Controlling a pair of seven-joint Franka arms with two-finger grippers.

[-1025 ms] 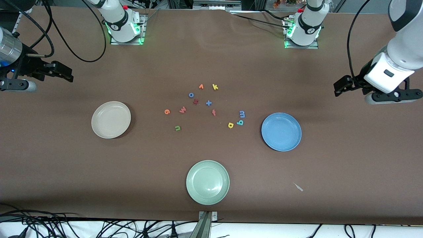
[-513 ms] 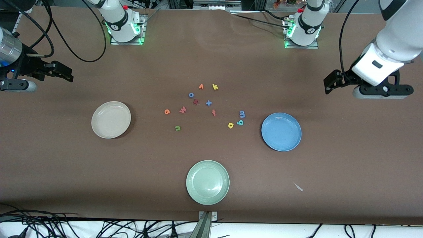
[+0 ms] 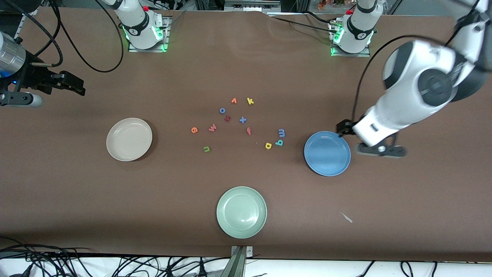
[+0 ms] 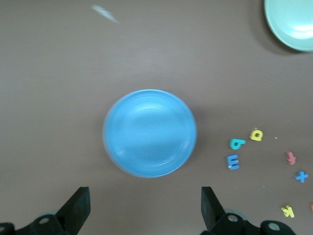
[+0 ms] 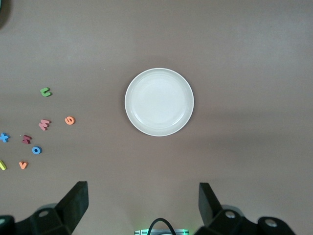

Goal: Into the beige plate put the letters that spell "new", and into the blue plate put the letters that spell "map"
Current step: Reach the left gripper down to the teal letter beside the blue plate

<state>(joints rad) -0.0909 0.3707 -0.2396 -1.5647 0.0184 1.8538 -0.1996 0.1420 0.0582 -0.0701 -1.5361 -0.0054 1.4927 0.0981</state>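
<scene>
Lighting even and diffuse, from overhead; moderately bright, no hard-edged shadows. The brown table shows broad soft darker bands, one along its near edge in the front view. The beige plate and blue plate each cast a faint dark crescent on the table. Mild sheen on the pale green plate; no strong glare. Green indicator lights glow at both arm bases. The left arm is smeared by motion blur in the front view, and the left wrist view is softened likewise, plate rim doubled. Right wrist view sharp.
</scene>
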